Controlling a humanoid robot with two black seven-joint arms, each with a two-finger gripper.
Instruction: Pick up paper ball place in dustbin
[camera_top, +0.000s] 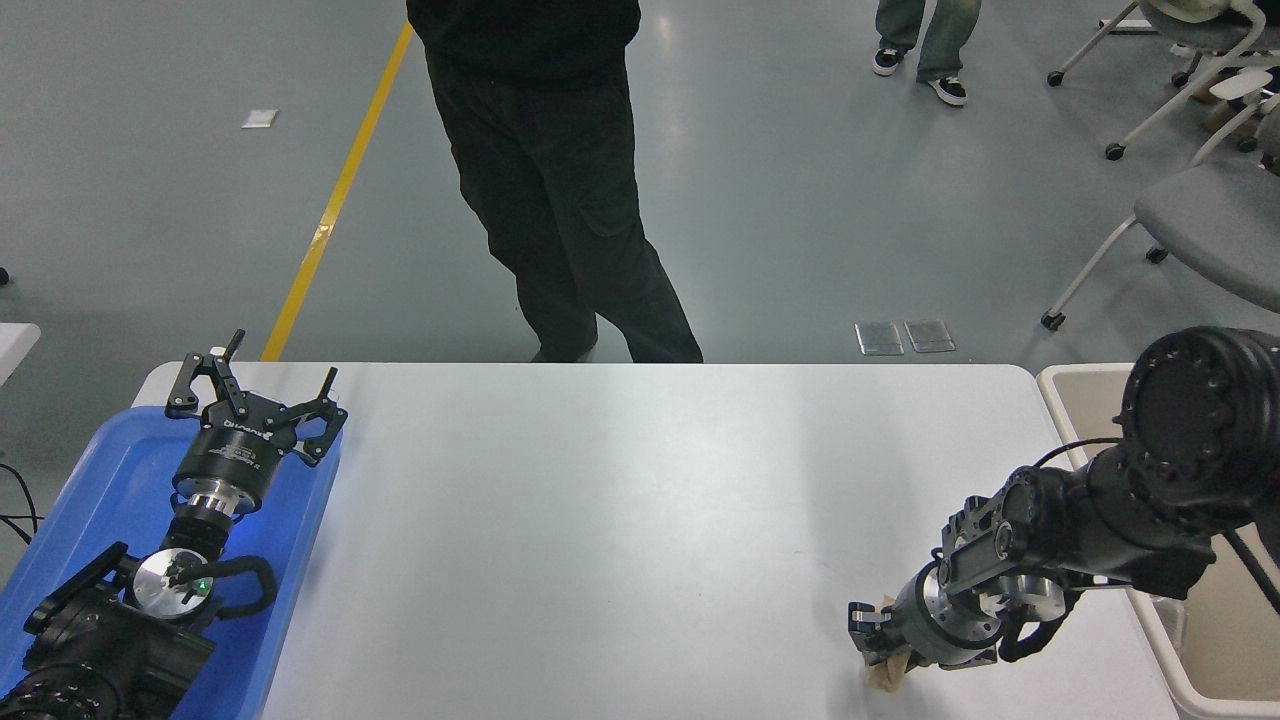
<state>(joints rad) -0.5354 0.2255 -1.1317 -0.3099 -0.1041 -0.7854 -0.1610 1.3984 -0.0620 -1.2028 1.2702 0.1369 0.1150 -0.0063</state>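
Observation:
The tan paper ball (884, 678) lies near the table's front right edge. It is squeezed narrow and mostly covered by my right gripper (878, 650), which presses down on it from the right and is shut on it. The cream dustbin (1085, 374) stands just beyond the table's right edge, and my right arm reaches out over it. My left gripper (255, 388) is parked at the lower left, open, above the far end of a blue tray.
The shallow blue tray (110, 470) lies under the left arm at the table's left end. A person in black trousers (560, 200) stands at the far edge. Grey chairs (1200, 215) are on the floor at the back right.

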